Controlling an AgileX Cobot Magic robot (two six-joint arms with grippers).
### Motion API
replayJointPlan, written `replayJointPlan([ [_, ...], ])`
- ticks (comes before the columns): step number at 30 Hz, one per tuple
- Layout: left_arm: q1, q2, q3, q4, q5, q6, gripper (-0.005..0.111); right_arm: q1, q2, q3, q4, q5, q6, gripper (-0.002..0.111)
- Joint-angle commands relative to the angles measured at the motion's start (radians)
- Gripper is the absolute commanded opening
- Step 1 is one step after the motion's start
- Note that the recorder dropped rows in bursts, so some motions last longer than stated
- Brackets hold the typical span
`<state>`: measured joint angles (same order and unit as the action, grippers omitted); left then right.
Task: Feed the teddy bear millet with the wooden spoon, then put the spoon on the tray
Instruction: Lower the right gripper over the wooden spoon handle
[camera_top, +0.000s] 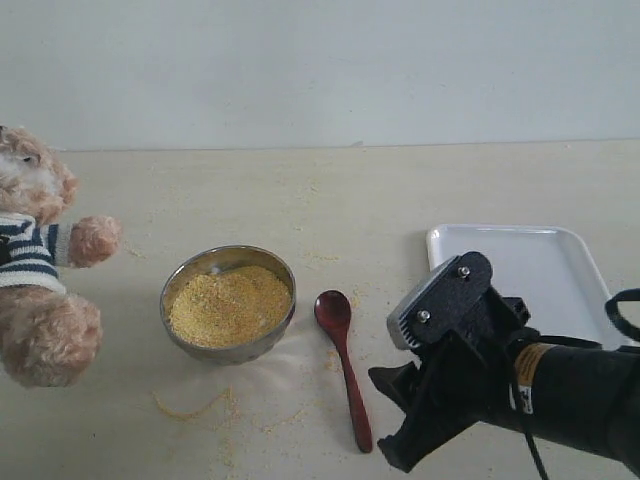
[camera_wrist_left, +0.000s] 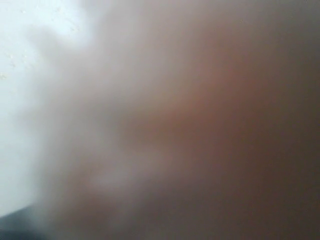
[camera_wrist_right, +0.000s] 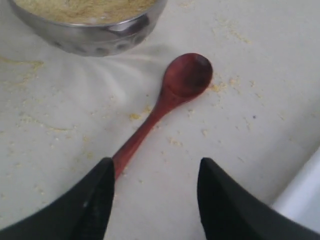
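The teddy bear (camera_top: 35, 290) is held up by my left gripper at the far left edge of the exterior view, one arm stretched toward the bowl. The left wrist view is filled by a brown blur, so no jaws can be made out there. Millet (camera_top: 228, 305) fills a steel bowl (camera_top: 270, 335). The wooden spoon (camera_top: 340, 350) lies flat on the table right of the bowl, its handle pointing to the near edge. My right gripper (camera_wrist_right: 155, 167) is open above the table, to the right of the spoon's handle and not touching it. The white tray (camera_top: 540, 265) sits at the right, bare.
Stray millet grains (camera_top: 215, 405) are scattered on the pale table in front of the bowl and around the spoon. The right arm's black body (camera_top: 560, 395) covers the tray's near corner. A plain wall stands behind the table.
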<state>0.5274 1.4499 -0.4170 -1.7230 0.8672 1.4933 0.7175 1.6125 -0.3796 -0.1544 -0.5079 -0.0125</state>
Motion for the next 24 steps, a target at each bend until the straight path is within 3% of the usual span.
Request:
replayJointPlan([
  [1,-0.001,0.033,-0.027,-0.021,0.068,0.006,0.005,0.002,0.062,-0.006,-0.117,-0.116,0.028,0.051],
  [6,-0.001,0.103,-0.027,-0.021,0.149,0.002,0.005,0.002,0.074,-0.017,-0.12,-0.106,0.098,0.051],
  [16,-0.001,0.181,-0.027,-0.021,0.149,0.002,0.005,0.002,0.074,-0.117,-0.223,0.083,0.165,0.051],
  [24,-0.001,0.181,-0.027,-0.021,0.152,0.056,0.005,0.002,0.081,-0.129,-0.227,0.078,0.181,0.051],
])
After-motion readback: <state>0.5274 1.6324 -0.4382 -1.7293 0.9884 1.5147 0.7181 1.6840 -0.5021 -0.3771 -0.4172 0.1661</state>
